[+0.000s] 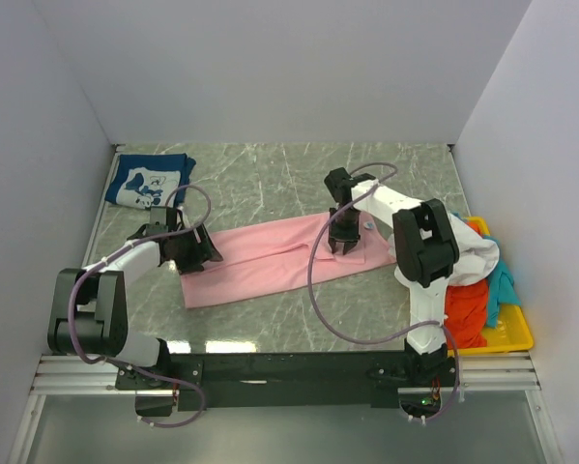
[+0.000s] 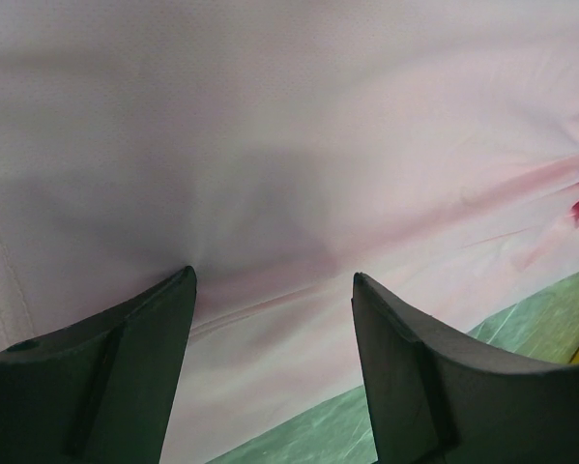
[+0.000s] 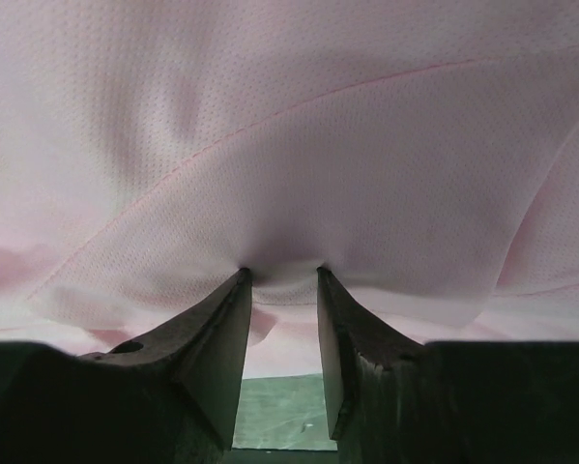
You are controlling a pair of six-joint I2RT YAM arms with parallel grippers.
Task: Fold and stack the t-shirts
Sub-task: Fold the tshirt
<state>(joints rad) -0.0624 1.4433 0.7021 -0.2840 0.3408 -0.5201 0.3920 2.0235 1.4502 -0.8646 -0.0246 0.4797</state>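
Green marble table (image 1: 270,174) carries the pink t-shirt (image 1: 270,263), spread lengthwise across its middle. Your left gripper (image 2: 272,274) stands spread, tips on the shirt's left end. The right gripper (image 3: 281,275) has its jaws narrowly apart around a pucker of cloth; you cannot tell whether it grips. Secure both ends, then carry them over level.

Count:
- Five shirts: the pink one, a navy t-shirt (image 1: 149,181), and a white t-shirt (image 1: 473,253), orange-red t-shirt (image 1: 463,309) and teal t-shirt (image 1: 503,285) heaped on the tray.
- One yellow tray (image 1: 513,335).

Plain white walls (image 1: 270,68) around green marbled tabletop (image 1: 270,184)
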